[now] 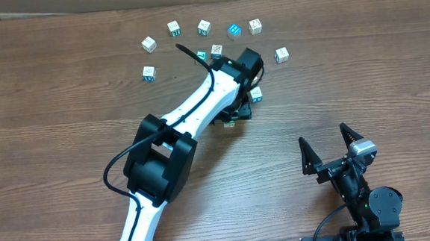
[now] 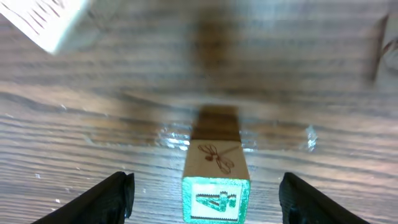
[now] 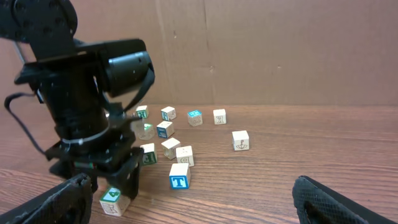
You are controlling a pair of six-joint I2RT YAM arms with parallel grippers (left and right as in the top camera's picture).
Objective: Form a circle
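1. The circle (image 1: 204,27) of small white-and-teal printed cubes on the brown wooden table (image 1: 66,129) is about half formed. The top arc is laid and the sides are started.
2. The left gripper (image 2: 205,186) has its fingers spread wide around a cube with a dragonfly on its side, not touching it.
3. The right gripper (image 1: 329,149) is wide open and empty, well apart from the cubes.
4. Left to do: the lower arc is missing, and the stray inner cubes (image 1: 216,51) likely need moving.

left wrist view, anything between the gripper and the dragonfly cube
Nothing visible does. The dragonfly cube stands on the table inside the open left gripper, with a gap of bare wood on each side of it.
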